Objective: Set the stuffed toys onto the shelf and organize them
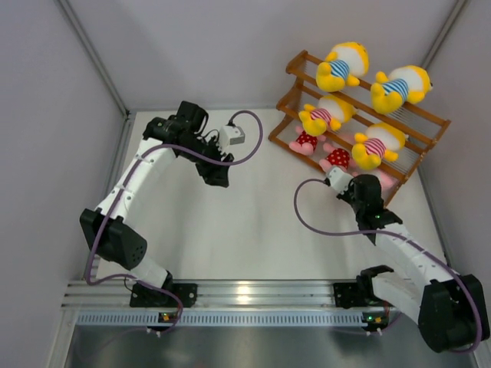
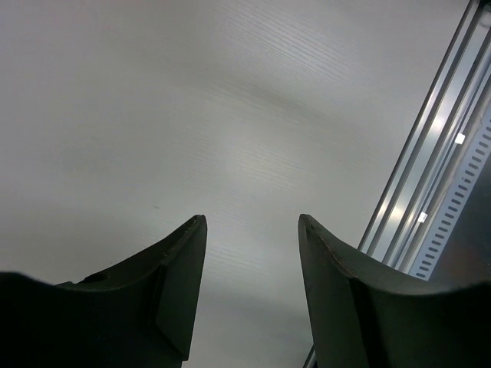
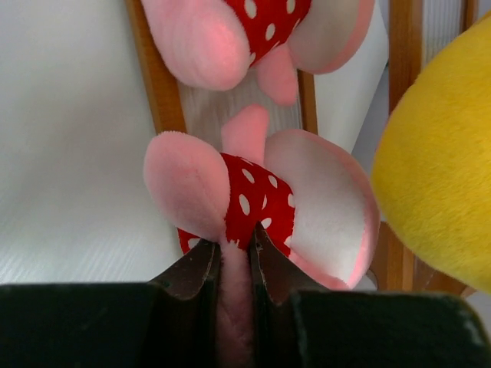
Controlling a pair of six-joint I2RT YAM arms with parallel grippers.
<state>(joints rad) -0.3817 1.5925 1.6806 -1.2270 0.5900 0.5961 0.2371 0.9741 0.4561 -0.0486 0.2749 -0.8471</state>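
The white bench [image 1: 253, 230] carries the brown wooden shelf [image 1: 437, 119], which stands askew in its far right corner. The left arm [image 1: 146, 172] reaches up along the bench's left edge and the right arm [image 1: 406, 249] along its right edge, towards the shelf's bottom tier. Two yellow toys in blue stripes [image 1: 341, 65] [image 1: 399, 88] sit on the top tier. Two yellow toys in pink stripes [image 1: 326, 115] [image 1: 376, 144] sit on the middle tier. On the bottom tier, at the shelf's near edge, lie a far pink toy [image 1: 305, 141] and, just beside it, the near pink toy [image 1: 336, 159], both in red dotted outfits. A third pink shape [image 1: 386, 180] shows past the right arm, mostly hidden. The left gripper [image 2: 252, 230] hangs over bare bench towards the far left corner, its jaws moderately apart with nothing between them. The right gripper [image 3: 236, 249] is at the shelf's near edge, its jaws drawn narrow and pinching a pink soft part of the third pink toy, which lies on the slats.
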